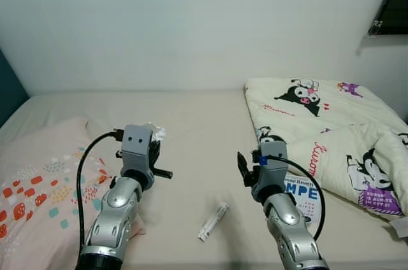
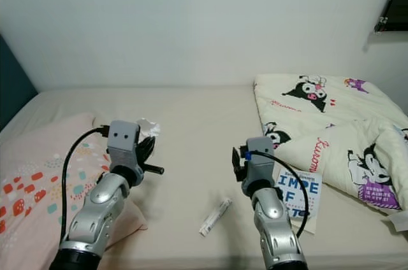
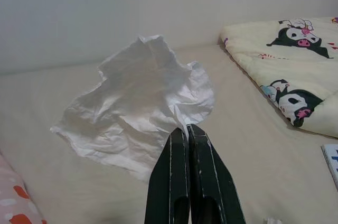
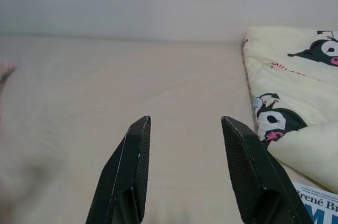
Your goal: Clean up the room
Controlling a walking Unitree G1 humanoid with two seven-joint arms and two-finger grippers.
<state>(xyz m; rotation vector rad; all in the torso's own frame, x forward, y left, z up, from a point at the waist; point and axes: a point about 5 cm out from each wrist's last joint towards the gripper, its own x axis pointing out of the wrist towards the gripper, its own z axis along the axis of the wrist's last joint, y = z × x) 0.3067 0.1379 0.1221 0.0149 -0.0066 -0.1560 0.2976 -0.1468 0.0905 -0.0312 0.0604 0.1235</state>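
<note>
Left tool (image 3: 186, 131), fingers pressed together, pinches a crumpled tissue (image 3: 140, 105) and holds it up off the bed (image 1: 197, 123), likely to carry it off as rubbish. Right tool (image 4: 185, 129) hovers spread and empty above the bed, near a small tube (image 1: 213, 221) and a book (image 1: 305, 195).

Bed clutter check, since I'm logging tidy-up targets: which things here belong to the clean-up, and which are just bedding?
To clear away:
crumpled tissue, pinched by the left gripper
small white tube
book

Just bedding:
cartoon blanket
pillow
</note>
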